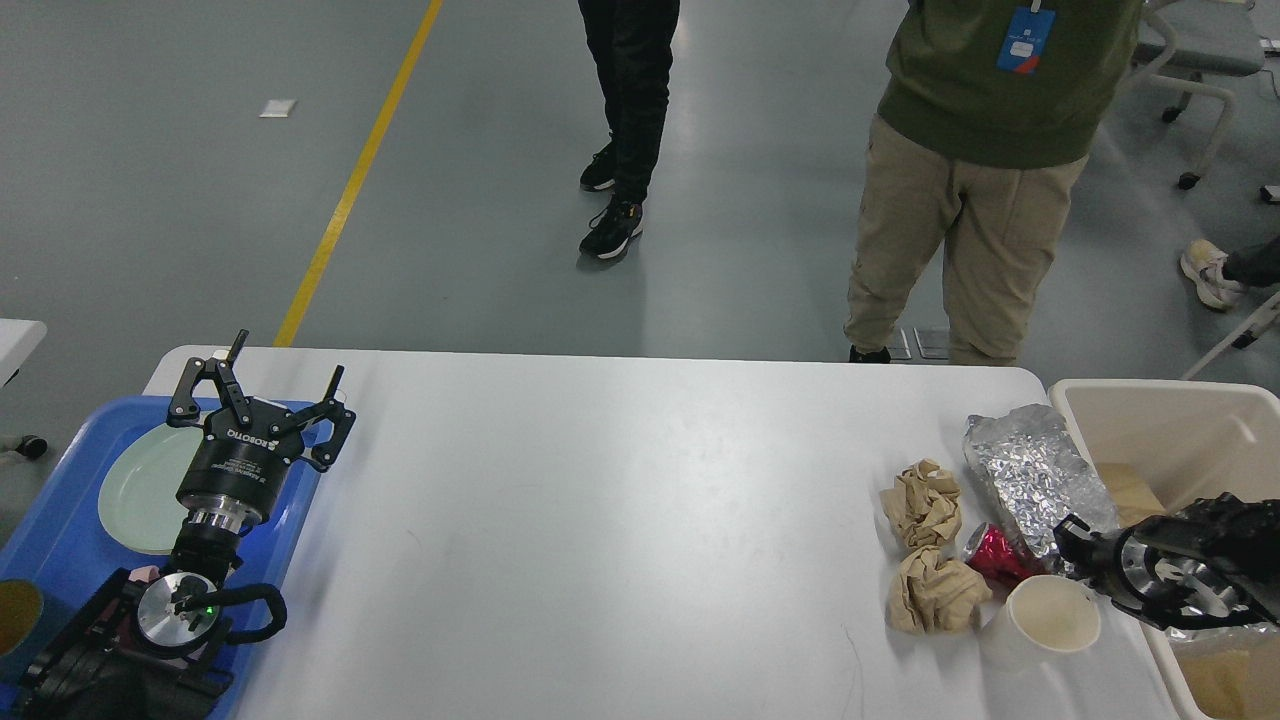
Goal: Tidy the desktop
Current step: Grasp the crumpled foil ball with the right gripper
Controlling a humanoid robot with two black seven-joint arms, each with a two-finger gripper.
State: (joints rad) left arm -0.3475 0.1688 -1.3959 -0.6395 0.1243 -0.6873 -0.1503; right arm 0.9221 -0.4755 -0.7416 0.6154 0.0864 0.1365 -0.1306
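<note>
Right tool (1072, 540) beside foil bag (1035, 475)

Blue plastic tray (60, 520) far left, holding a pale green plate (140, 490). Right side: crumpled foil bag (1030, 475), two brown paper wads (922, 503) (932, 590), crushed red can, white paper cup (1050, 618) standing upright, all clustered close together. Beige plastic bin (1170, 420) at the right edge. Behind: person in green sweater and khaki trousers (960, 200), another in black trousers (625, 100), yellow floor line (350, 190), grey floor.
</note>
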